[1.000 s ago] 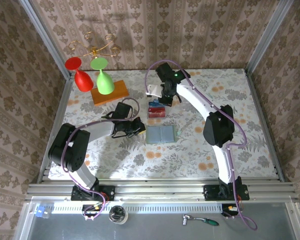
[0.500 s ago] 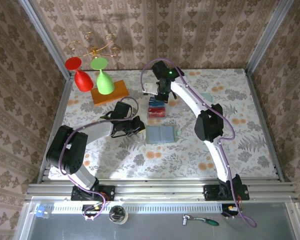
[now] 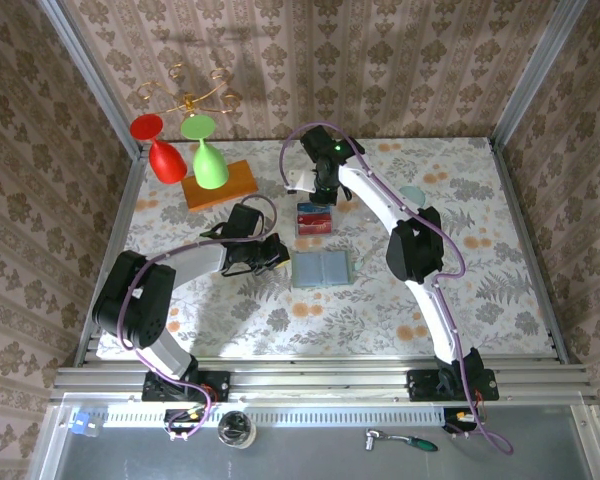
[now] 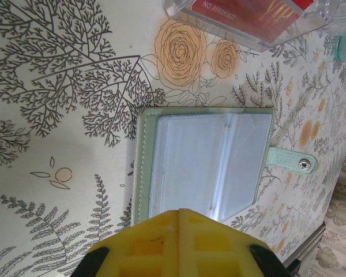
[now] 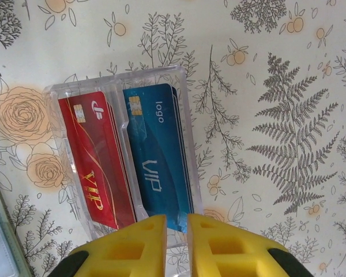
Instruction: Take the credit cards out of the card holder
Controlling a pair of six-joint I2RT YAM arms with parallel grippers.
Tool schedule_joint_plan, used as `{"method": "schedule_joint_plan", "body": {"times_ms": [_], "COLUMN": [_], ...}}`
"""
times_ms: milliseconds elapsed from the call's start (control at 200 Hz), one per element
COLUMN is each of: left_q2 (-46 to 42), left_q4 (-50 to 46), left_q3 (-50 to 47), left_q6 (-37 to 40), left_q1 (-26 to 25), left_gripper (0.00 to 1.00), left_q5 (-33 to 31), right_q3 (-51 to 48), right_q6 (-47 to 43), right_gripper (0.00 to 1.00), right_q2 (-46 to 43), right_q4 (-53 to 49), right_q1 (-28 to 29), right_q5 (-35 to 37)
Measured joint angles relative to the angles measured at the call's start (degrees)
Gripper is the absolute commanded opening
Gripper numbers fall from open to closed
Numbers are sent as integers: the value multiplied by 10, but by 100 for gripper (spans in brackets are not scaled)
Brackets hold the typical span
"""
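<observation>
The card holder point(image 3: 320, 268) point(image 4: 205, 164) lies open and flat on the table, pale green with its snap tab point(image 4: 291, 161) out to one side. My left gripper point(image 3: 277, 255) point(image 4: 180, 210) is shut at the holder's near edge, with nothing between its fingers. A clear tray point(image 3: 313, 218) point(image 5: 187, 133) holds the credit cards: a red card point(image 5: 98, 156) and a blue card point(image 5: 155, 144) side by side. My right gripper point(image 3: 325, 190) point(image 5: 176, 222) hovers over the blue card's near end, its fingers a narrow gap apart and empty. The tray's red card point(image 4: 248, 11) also shows beyond the holder.
An orange wooden block point(image 3: 220, 185) carries a red goblet point(image 3: 165, 150) and a green goblet point(image 3: 208, 155) at the back left, below a gold stand point(image 3: 185, 95). A translucent teal cup point(image 3: 413, 193) sits right of the tray. Walls close in the table.
My right arm has swung left and settled over the tray, and its fingers have parted slightly. The left arm and the card holder have not moved.
</observation>
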Motion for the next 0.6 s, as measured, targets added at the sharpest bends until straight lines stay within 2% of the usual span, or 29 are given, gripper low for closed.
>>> {"method": "schedule_joint_plan", "body": {"times_ms": [125, 305, 600], "left_q2": [0, 0, 3], "left_q4": [0, 0, 5], "left_q3": [0, 0, 0], "left_q6": [0, 0, 0], "left_q1": [0, 0, 0], "left_gripper": [7, 7, 5], "left_q5": [0, 0, 2], "right_q3": [-19, -102, -291], "right_q6": [18, 78, 261], "right_gripper": [19, 17, 11], "right_q2": [-9, -59, -182], "right_q4": [17, 66, 178], "right_q1": [0, 0, 5], "right_q5": [3, 2, -42]}}
